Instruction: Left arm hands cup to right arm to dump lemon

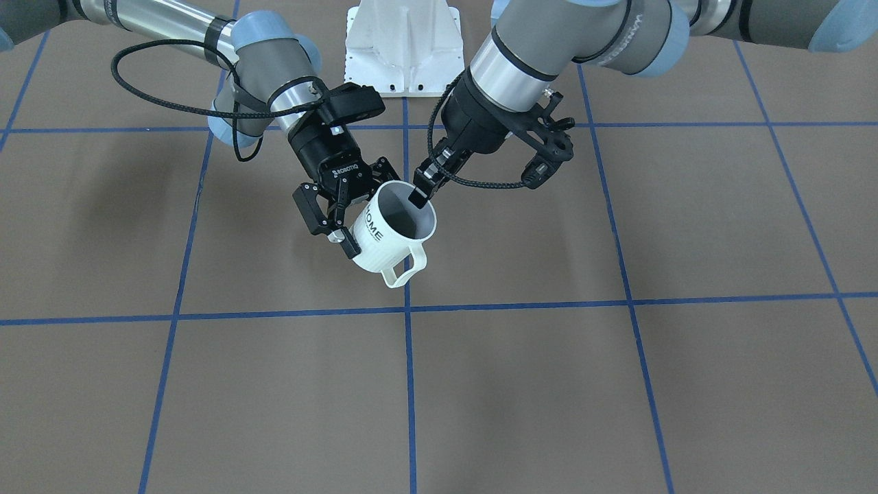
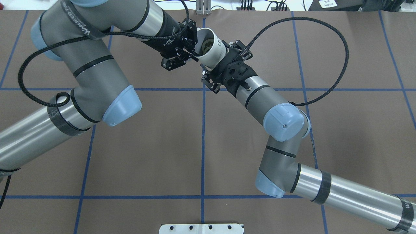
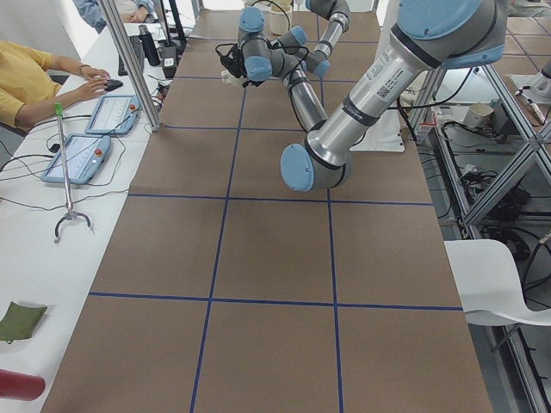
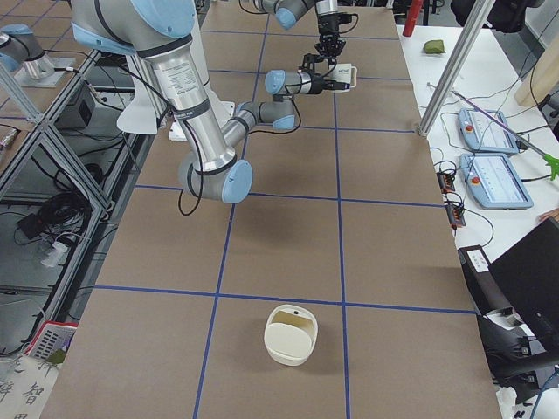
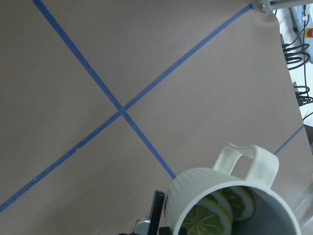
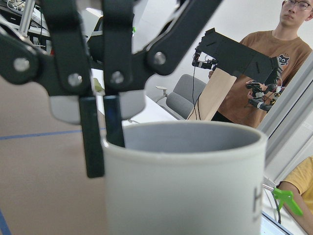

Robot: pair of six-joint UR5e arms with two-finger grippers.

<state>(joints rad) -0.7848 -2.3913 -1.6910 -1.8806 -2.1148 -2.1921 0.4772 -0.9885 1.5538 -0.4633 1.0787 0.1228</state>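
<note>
Handover step in hand. The cup (image 1: 387,243) hangs tilted above the tabletop (image 1: 549,384), with the lemon (image 5: 210,218) inside. The left gripper (image 1: 417,197) has its fingers pinched on the rim. The right gripper (image 1: 368,210) has its fingers spread across the smooth body, grip unclear. Next, in judgement: the left lets go and backs clear before the right tips.

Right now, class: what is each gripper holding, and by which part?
The left gripper pinches the white smooth mug by its rim; the right gripper brackets its body, grip unclear.
</note>
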